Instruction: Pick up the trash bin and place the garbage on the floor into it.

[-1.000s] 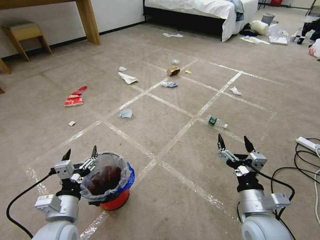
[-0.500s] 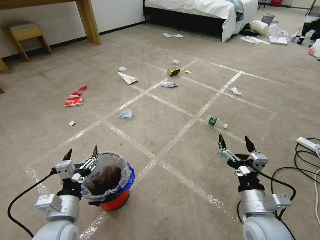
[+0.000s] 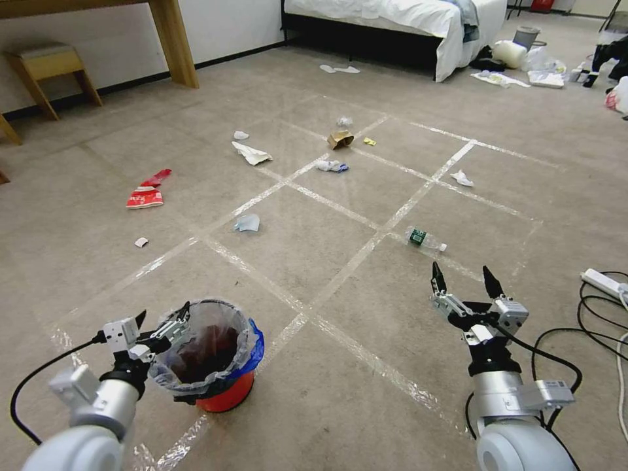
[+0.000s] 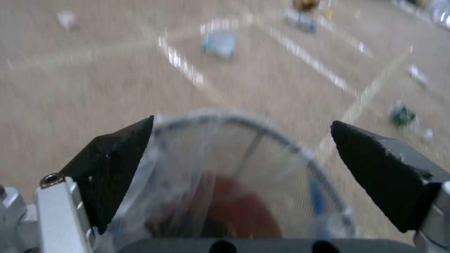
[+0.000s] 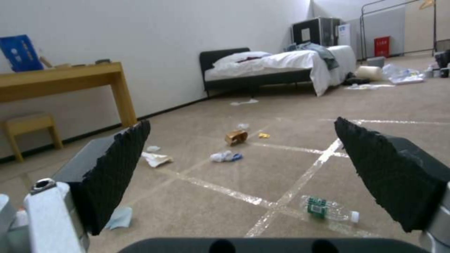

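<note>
The trash bin (image 3: 219,386), a small red bucket lined with a clear bag and a blue bag edge, stands on the carpet at the near left. My left gripper (image 3: 163,313) is open at its left rim, one finger over the liner; in the left wrist view the bin (image 4: 234,207) lies between the open fingers (image 4: 117,165). The garbage is scattered ahead: red wrappers (image 3: 147,193), white paper (image 3: 250,154), a brown carton (image 3: 340,139), a clear bottle (image 3: 425,239) and a tissue (image 3: 462,178). My right gripper (image 3: 462,275) is open high above the floor, well back from the bottle (image 5: 328,209).
A bed (image 3: 392,16) and a grey metal bin (image 3: 525,36) stand at the back right. A wooden table leg (image 3: 173,42) and a stool (image 3: 49,65) are at the back left. A power strip with cables (image 3: 605,282) lies at the right. White slippers (image 3: 340,69) lie near the bed.
My left arm has dropped and tilted, bringing its open fingers down to the bin's left rim. The right gripper has barely moved.
</note>
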Controlling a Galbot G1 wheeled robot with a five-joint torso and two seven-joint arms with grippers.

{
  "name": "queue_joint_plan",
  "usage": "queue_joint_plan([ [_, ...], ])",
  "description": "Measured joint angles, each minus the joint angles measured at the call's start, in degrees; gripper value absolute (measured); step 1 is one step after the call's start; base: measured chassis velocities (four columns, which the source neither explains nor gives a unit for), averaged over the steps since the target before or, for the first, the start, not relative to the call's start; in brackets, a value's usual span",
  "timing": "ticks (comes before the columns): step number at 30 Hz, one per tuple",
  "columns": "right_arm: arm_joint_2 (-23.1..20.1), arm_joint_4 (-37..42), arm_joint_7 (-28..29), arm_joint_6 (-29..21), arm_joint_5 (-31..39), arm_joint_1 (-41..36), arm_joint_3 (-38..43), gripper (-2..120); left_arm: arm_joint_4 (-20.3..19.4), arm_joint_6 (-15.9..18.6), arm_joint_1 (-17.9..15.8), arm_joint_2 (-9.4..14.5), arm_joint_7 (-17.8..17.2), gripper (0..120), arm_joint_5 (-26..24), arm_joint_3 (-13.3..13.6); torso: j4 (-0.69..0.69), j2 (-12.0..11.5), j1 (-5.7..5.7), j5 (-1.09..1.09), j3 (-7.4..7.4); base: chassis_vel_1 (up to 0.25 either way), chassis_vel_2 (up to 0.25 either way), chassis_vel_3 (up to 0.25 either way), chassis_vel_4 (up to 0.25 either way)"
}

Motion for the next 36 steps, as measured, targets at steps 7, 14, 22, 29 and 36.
queue_joint_plan([
  [7, 0.4, 0.8, 0.1, 0.6, -1.0, -1.9, 1.4, 100, 6.4, 5.8, -2.5, 9.4, -0.8, 100, -7.6, 0.0, 0.0, 0.0, 0.0, -0.01, 0.0, 0.0, 0.0, 0.0, 0.0],
  [14, 2.0, 1.0, 0.1, 1.3, -3.4, -3.3, 1.6, 100, 10.0, 5.8, -3.7, 14.2, 0.5, 100, -8.4, 0.2, 0.0, 0.0, 0.0, 0.0, 0.0, 0.0, 0.0, 0.0, 0.0],
  [22, 3.8, 1.2, 0.1, 1.5, -5.6, -3.9, 1.2, 100, 13.2, 5.3, -4.5, 16.2, 1.7, 100, -8.6, 1.8, 0.0, 0.0, 0.0, -0.01, 0.0, 0.0, 0.0, 0.0, 0.0],
  [29, 4.2, 1.1, 0.1, 1.7, -6.1, -4.1, 1.1, 100, 16.4, 5.3, -4.9, 17.7, 3.0, 100, -9.4, 2.8, 0.0, 0.0, 0.0, 0.0, 0.0, 0.0, 0.0, 0.0, 0.0],
  [36, 3.5, 0.6, 0.2, 1.6, -5.7, -3.2, 0.8, 100, 18.9, 5.4, -5.0, 17.6, 3.4, 99, -9.6, 3.1, 0.0, 0.0, 0.0, 0.0, 0.0, 0.0, 0.0, 0.0, 0.0],
])
